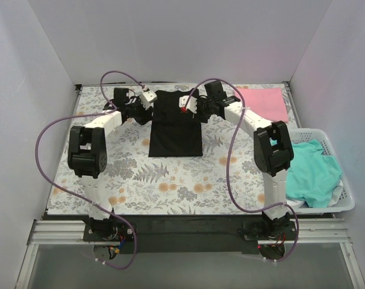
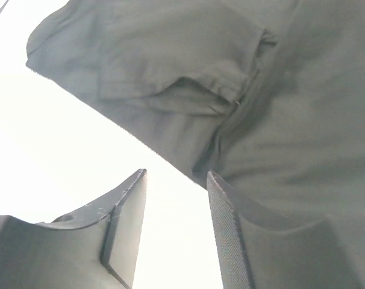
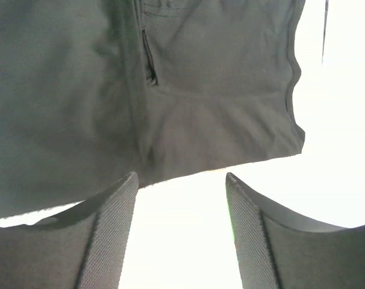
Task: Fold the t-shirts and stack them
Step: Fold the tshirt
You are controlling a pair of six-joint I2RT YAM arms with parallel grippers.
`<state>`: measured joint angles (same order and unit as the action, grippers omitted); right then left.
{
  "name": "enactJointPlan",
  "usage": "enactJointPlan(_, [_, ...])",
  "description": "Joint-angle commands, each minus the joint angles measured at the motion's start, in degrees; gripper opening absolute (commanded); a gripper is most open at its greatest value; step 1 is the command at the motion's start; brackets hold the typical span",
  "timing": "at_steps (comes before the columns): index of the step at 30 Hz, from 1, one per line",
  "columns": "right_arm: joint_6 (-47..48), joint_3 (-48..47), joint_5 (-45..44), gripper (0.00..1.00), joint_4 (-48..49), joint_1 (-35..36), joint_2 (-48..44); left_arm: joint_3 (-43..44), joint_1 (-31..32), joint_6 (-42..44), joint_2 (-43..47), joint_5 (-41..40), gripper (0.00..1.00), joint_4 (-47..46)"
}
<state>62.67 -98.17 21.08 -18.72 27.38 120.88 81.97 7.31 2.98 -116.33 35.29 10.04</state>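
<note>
The black t-shirt (image 1: pixel 175 129) lies folded into a narrow rectangle at the back middle of the floral cloth. My left gripper (image 1: pixel 151 111) is at its far left corner and my right gripper (image 1: pixel 193 113) is at its far right side. In the left wrist view the gripper (image 2: pixel 177 174) is open and empty, its right finger (image 2: pixel 227 235) against the black shirt's (image 2: pixel 170 78) edge. In the right wrist view the gripper (image 3: pixel 181 176) is open and empty, just short of the black fabric (image 3: pixel 170 90). The pink t-shirt (image 1: pixel 264 102) lies flat at the back right. The teal t-shirt (image 1: pixel 312 171) is heaped in the basket.
A white lattice basket (image 1: pixel 346 194) stands off the table's right edge, beside the right arm's elbow. White walls close in the back and both sides. The floral cloth (image 1: pixel 170 180) covers the table in front of the black shirt.
</note>
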Motion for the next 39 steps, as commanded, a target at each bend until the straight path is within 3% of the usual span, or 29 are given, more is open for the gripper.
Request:
enactJointPlan(1, [-4.82,3.67,2.55,0.62,-3.07,-0.04,-9.67,-4.78,-0.81,-7.28,12.6,3.62,0.44,3.29])
enactJointPlan(5, [-11.57,10.08,5.02,0.48,-5.97,1.45,-14.61,-10.6,-0.72,-11.85,18.24,10.49,0.47,9.62])
enactJointPlan(9, [-28.71,11.16,11.51,0.41,-9.57,2.42,-14.98,-14.29,-0.72,-28.17,19.83,19.62,0.51,10.96])
enactJointPlan(11, [-35.74,12.03,17.31,0.41,-9.58,2.51,-14.53,-17.53,-0.28,-40.91,19.39,25.85,0.55,8.35])
enactJointPlan(14, [-47.79,12.56,25.57,0.48,-8.01,2.42,-12.61,-21.84,1.74,-56.04,19.83,27.73,0.58,-0.97])
enactJointPlan(16, [-55.62,13.79,30.06,0.59,-3.64,2.42,-11.11,-25.1,3.4,-64.11,19.74,27.91,0.59,-8.06])
enactJointPlan(20, [-67.75,16.43,34.55,0.75,5.26,2.51,-8.65,-26.69,5.17,-74.05,15.54,28.25,0.6,-15.65])
enactJointPlan(21, [-69.43,16.87,35.25,0.8,6.49,2.42,-7.51,-27.04,5.34,-75.57,14.74,28.26,0.6,-16.89])
enactJointPlan(25, [-74.53,19.59,36.66,0.85,10.54,2.16,-4.43,-28.19,5.35,-80.06,10.35,27.47,0.61,-20.85])
enactJointPlan(39, [-74.98,29.08,37.37,0.83,12.66,-6.02,4.8,-31.25,0.16,-85.16,-1.88,27.73,0.62,-25.25])
